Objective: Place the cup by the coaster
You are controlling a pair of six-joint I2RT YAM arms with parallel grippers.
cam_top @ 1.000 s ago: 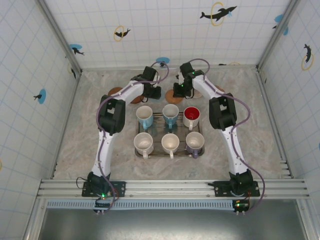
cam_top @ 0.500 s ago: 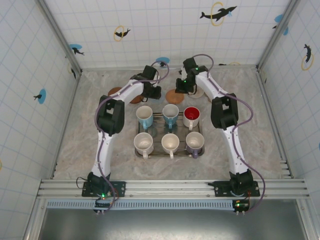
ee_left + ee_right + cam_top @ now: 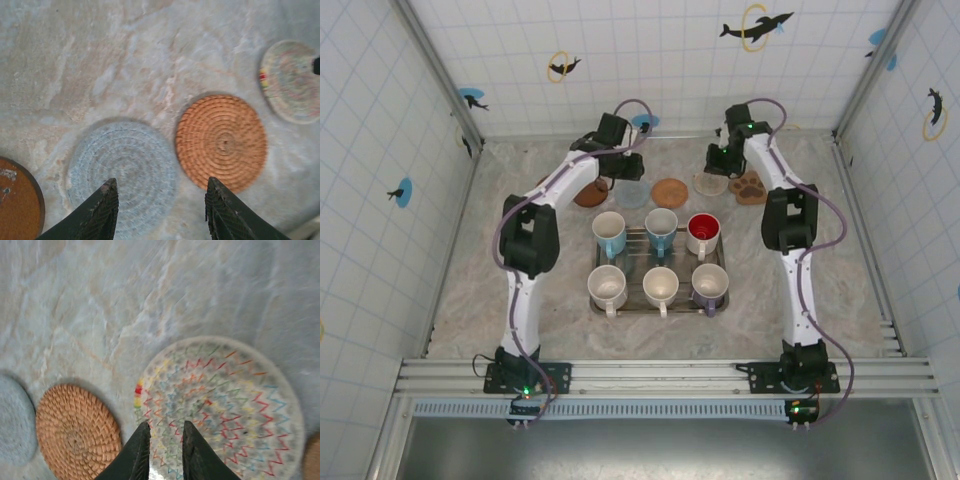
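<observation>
Placement of the cup is not yet under way: six cups are standing in the tray at mid-tabletop, none gripped, and which one is meant cannot be told. Both arms are reaching past the tray to the row of coasters at the far side. Left hand is hovering with fingers about half open and empty above the grey coaster, the orange woven coaster lying just beside it. Right hand is hanging over the zigzag-patterned coaster, fingers parted by a narrow slit and gripping nothing. Judged step — positioning over the coasters, ahead of any pickup. Next move is calling for one arm to go to the tray, close on a cup's rim or handle, and carry it to bare tabletop beside a coaster.
</observation>
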